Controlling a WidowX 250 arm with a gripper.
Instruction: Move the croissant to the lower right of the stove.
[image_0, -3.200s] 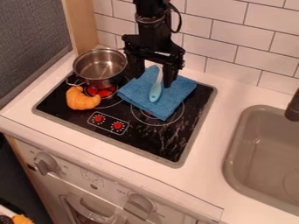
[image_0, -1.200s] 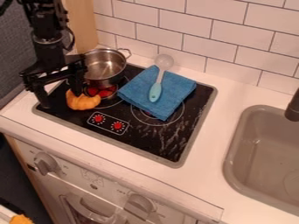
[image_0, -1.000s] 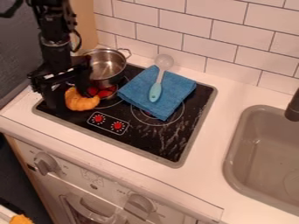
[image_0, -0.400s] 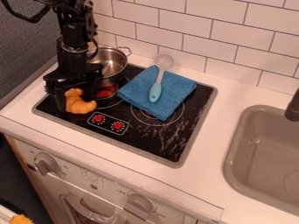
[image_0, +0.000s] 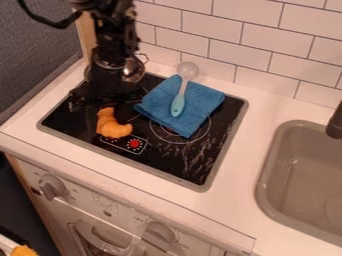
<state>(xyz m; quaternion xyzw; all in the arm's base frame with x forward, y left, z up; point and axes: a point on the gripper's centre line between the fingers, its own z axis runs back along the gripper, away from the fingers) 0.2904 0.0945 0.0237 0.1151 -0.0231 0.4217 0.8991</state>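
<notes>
Croissant at the control panel, left part of the stove

I have the croissant (image_0: 112, 126) on the left part of the stove (image_0: 200, 162), seen over the upper left of the control panel (image_0: 143, 149) and partly covering its left red dial. My tool (image_0: 105, 100) is right by it, on the wall side; from here I can't tell whether it is grasping the croissant or released. Behind the arm (image_0: 110, 60) I can see part of the metal pot (image_0: 138, 70). To the right of the croissant lies the blue towel (image_0: 200, 107), with the spoon (image_0: 179, 102) across it, bowl end towards the tiled wall (image_0: 260, 42). Farther right, the grey sink (image_0: 300, 175) is set into the white surface (image_0: 267, 105).
</notes>
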